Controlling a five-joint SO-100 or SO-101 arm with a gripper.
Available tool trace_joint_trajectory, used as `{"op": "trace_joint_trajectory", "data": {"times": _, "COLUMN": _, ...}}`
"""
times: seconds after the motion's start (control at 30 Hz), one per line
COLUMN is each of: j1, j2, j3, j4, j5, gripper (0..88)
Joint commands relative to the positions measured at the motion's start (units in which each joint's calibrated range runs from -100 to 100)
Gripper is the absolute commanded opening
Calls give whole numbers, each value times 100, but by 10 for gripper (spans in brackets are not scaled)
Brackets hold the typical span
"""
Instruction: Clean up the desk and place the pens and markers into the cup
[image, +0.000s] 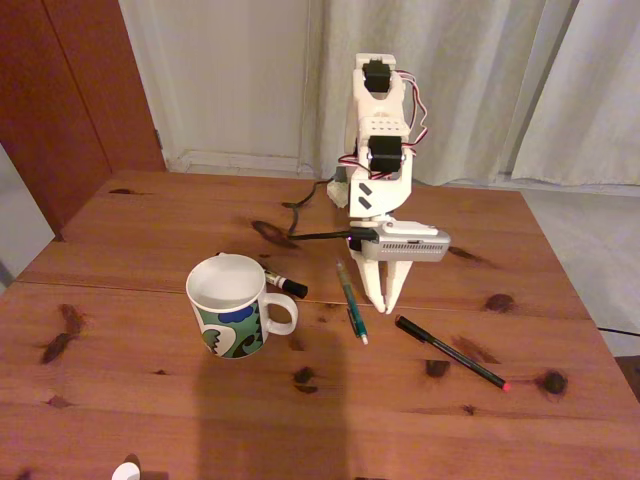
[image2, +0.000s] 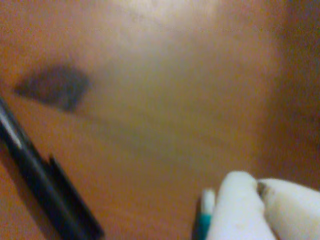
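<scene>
- Left of the middle in the fixed camera's view stands the white cup (image: 232, 305), with green, blue and black swirls. Its handle points to 3 o'clock.
- Behind the cup, at about 1 o'clock from it, lies the short marker (image: 285, 283) with a black cap, partly hidden by the rim.
- At 3 o'clock from the cup lies the teal-green pen (image: 351, 302), pointing toward 12 o'clock.
- White fingers (image: 385, 295) of the arm point down, pressed together and gripping nothing, tips close to the desk (image: 150, 410), just to the 3 o'clock side of the green pen.
- Further toward 4 o'clock lies the long black pen (image: 450, 352) with a red tip, apart from the fingers.
- Up close, the wrist view is blurry: fingers (image2: 257, 192) at 5 o'clock, a bit of green pen (image2: 204, 220) beside them, black pen (image2: 35, 175) at 8 o'clock.
</scene>
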Motion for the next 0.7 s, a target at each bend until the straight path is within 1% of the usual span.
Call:
{"op": "trace_joint_trajectory", "data": {"times": 0.0, "j1": 90, "j2": -331, "j3": 351, "j4": -100, "j5": 116, "gripper": 8}}
{"op": "trace_joint_trajectory", "data": {"times": 0.23, "j1": 283, "j2": -835, "j3": 1163, "j4": -108, "j5": 164, "gripper": 8}}
{"op": "trace_joint_trajectory", "data": {"times": 0.37, "j1": 500, "j2": -893, "j3": 1172, "j4": -108, "j5": 190, "gripper": 8}}
{"op": "trace_joint_trajectory", "data": {"times": 0.5, "j1": 757, "j2": -885, "j3": 1172, "j4": -108, "j5": 378, "gripper": 8}}
{"op": "trace_joint_trajectory", "data": {"times": 0.67, "j1": 854, "j2": -893, "j3": 1226, "j4": -108, "j5": 431, "gripper": 8}}
